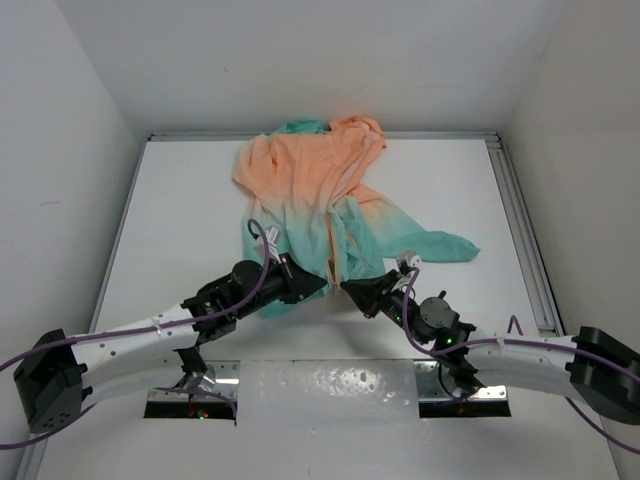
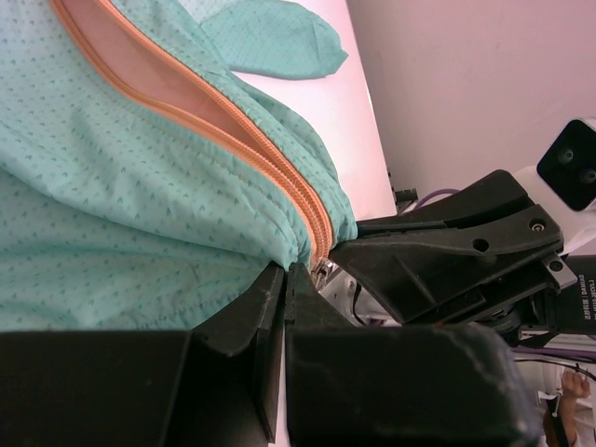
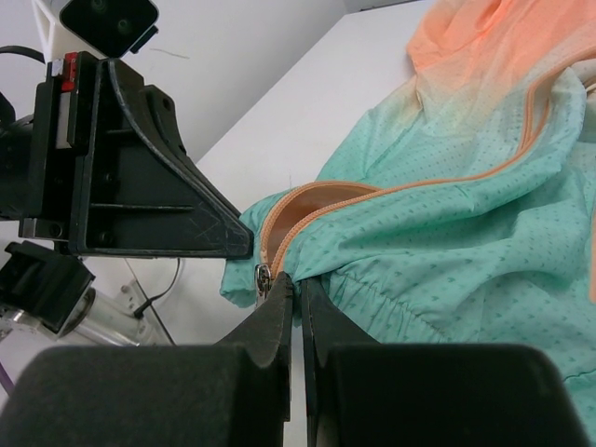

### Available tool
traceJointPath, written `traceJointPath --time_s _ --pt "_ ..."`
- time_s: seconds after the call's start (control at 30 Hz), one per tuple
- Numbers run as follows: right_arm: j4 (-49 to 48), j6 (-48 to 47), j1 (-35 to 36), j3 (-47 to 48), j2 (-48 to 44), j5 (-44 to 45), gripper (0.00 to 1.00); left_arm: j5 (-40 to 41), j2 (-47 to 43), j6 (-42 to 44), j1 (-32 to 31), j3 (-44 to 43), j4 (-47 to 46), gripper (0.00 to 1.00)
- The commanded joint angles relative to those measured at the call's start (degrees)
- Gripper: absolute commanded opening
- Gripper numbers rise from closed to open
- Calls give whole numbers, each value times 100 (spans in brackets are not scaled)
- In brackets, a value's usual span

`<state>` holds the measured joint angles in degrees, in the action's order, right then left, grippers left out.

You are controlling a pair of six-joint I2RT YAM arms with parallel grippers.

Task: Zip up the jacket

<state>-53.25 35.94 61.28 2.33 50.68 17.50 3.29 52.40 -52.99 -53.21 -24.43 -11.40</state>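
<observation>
The jacket (image 1: 310, 190) lies rumpled on the white table with its near hem held up, peach-orange half far, teal half near. Its orange zipper (image 1: 333, 250) runs down the middle and stands open at the bottom, showing peach lining (image 3: 312, 200). My left gripper (image 1: 318, 286) is shut on the teal hem just left of the zipper's bottom end (image 2: 289, 272). My right gripper (image 1: 348, 288) is shut on the hem just right of it (image 3: 298, 282). The small metal slider (image 3: 264, 277) sits at the zipper's foot between the two grippers, and also shows in the left wrist view (image 2: 323, 271).
A teal sleeve (image 1: 440, 245) trails out to the right of the jacket. White walls close in the table on three sides, with a raised rail (image 1: 520, 230) along the right edge. The arm bases and their mounting plates (image 1: 190, 400) sit at the near edge.
</observation>
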Motion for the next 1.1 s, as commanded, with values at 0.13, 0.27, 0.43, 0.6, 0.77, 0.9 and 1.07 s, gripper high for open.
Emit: traceJointPath --time_s 0.13,0.27,0.43,0.6,0.77,0.9,1.07 --pt "-203 -88 34 22 13 26 0 -153 -11 -1 65 -54 -346 0" --pt "-203 -96 25 13 -14 43 0 -136 -46 8 65 -54 -328 0" --pt "-212 -88 34 22 -14 52 0 -188 -11 8 65 -45 -328 0" --pt "-177 -114 34 92 48 52 0 -258 112 -44 65 16 -363 0" --pt "-203 -114 42 128 109 52 0 -276 148 -71 65 43 -389 0" --pt "-194 -149 42 136 100 105 0 -294 104 -80 57 61 -389 0" --pt "-106 -219 121 136 65 166 0 -118 -98 -62 65 43 -223 0"
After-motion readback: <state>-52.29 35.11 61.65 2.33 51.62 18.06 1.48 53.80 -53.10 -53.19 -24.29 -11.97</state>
